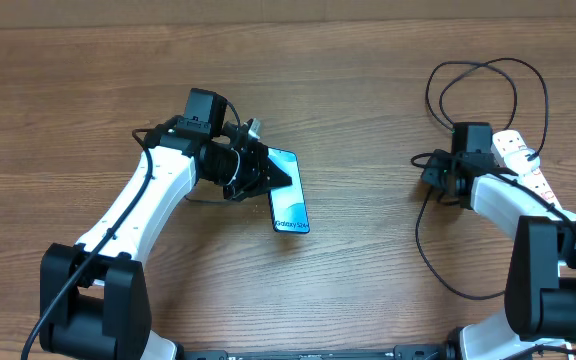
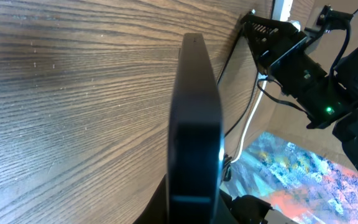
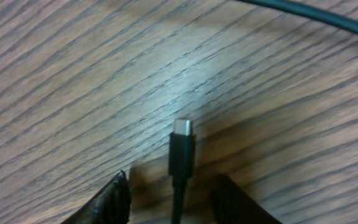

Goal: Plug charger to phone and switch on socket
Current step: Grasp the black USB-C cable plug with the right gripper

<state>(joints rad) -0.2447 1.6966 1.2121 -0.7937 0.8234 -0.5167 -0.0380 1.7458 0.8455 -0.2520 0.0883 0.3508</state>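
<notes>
The phone [image 1: 290, 198] has its light-blue screen facing up, left of the table's middle. My left gripper [image 1: 255, 172] is shut on its left long edge. The left wrist view shows the phone [image 2: 194, 124] edge-on, as a dark slab running away from the jaws. The charger's thin black cable [image 1: 480, 72] loops at the far right. Its small black plug [image 3: 182, 149] lies on the wood between the fingers of my right gripper [image 3: 176, 202], which is open with a gap on each side of the plug. The white socket strip [image 1: 520, 155] with red switches lies just right of my right gripper [image 1: 434, 176], partly under the arm.
The black cable also trails down the table [image 1: 418, 240] in front of the right arm. The right arm [image 2: 303, 68] shows across the table in the left wrist view. Bare wood lies between the phone and the right gripper.
</notes>
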